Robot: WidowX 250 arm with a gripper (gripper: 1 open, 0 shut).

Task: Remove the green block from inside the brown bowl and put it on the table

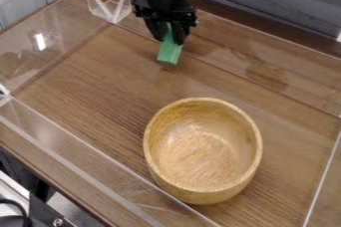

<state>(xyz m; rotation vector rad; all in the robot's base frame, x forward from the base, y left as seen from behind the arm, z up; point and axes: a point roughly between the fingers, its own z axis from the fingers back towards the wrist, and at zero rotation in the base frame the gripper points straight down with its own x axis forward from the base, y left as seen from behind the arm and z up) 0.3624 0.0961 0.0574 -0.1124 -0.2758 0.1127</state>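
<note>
My black gripper (170,34) hangs near the back of the table (94,82), pointing steeply down, shut on the top end of the green block (170,51). The bright green bar hangs below the fingers, tilted, its lower end close to or touching the tabletop; I cannot tell which. The brown bowl (204,148) stands empty toward the front right, well apart from the gripper and the block.
Clear acrylic walls (80,161) edge the table on the front and left sides. A clear acrylic bracket (110,5) stands at the back left, just left of the arm. A grey plank wall runs behind.
</note>
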